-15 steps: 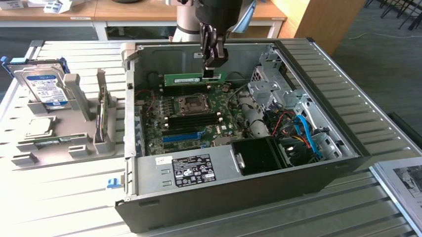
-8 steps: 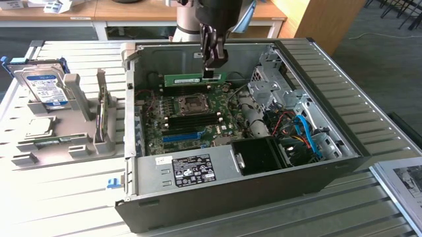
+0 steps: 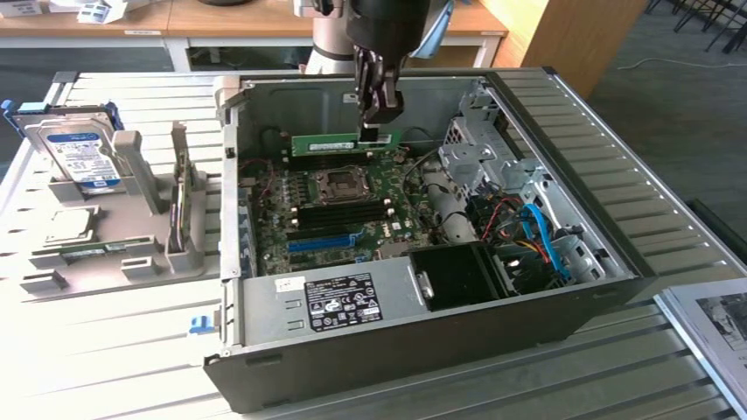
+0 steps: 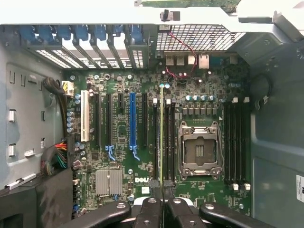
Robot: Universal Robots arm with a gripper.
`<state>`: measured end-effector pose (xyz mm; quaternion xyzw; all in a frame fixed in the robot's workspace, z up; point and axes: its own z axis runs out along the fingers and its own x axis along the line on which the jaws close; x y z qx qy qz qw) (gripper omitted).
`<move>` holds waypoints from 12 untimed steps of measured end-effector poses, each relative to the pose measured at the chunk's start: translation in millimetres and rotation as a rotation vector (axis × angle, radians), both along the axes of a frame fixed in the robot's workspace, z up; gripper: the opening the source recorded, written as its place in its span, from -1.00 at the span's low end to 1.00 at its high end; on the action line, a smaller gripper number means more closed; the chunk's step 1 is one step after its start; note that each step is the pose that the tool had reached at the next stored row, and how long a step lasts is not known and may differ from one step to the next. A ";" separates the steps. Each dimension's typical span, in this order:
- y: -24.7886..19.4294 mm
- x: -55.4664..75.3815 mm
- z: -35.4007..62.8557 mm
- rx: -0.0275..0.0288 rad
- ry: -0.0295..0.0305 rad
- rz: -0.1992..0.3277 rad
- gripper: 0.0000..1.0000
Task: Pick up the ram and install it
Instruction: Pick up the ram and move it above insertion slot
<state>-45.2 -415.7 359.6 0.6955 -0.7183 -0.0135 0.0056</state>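
At the tabletop's edge on the exterior view's left, a grey rack (image 3: 117, 249) carries a hard drive (image 3: 76, 157) and a processor (image 3: 73, 227); toward the tabletop's middle lies the open computer case (image 3: 408, 350), its motherboard (image 3: 338, 210) exposed; over that board the gripper (image 3: 373, 129) is clamped on the ram (image 3: 327, 143), held level above the case's middle; the wrist view shows the stick edge-on, running alongside the processor socket (image 4: 199, 151).

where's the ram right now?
Exterior view: the ram is clamped in the gripper inside the open computer case, above the motherboard, between the blue slot and the empty processor socket.
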 end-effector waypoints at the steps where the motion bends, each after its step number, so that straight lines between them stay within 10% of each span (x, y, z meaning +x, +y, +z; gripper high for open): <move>1: 0.0 0.0 0.0 -0.0001 0.0000 0.000 -0.76; 12: 0.0 8.3 -0.1 0.0000 0.0000 0.000 -0.76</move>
